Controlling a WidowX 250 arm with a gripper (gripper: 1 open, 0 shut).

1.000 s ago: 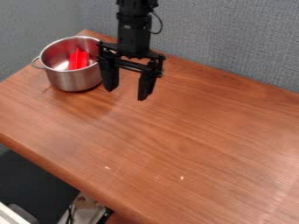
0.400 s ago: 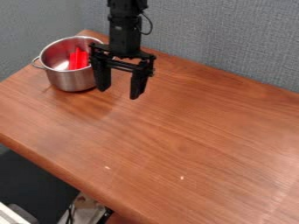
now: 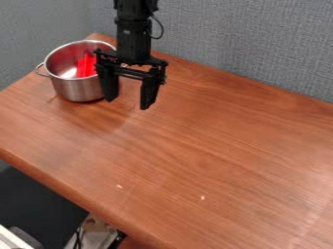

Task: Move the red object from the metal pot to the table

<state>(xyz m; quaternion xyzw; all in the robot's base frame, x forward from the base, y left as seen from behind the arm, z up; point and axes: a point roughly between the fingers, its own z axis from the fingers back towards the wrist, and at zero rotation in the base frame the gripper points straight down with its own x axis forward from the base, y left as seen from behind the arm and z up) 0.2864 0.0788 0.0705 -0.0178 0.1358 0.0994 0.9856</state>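
Observation:
The metal pot stands at the back left of the table. Inside it lies the red object, a bright red bar leaning against the inner wall. My gripper hangs just right of the pot, its two black fingers pointing down and spread wide, open, with nothing between them. The left finger is close to the pot's right side; whether it touches I cannot tell.
A grey wall runs behind the table. The table's near-left edge drops off to a dark floor with cables below.
The gripper has shifted left toward the pot, staying open. The pot and red object have not moved.

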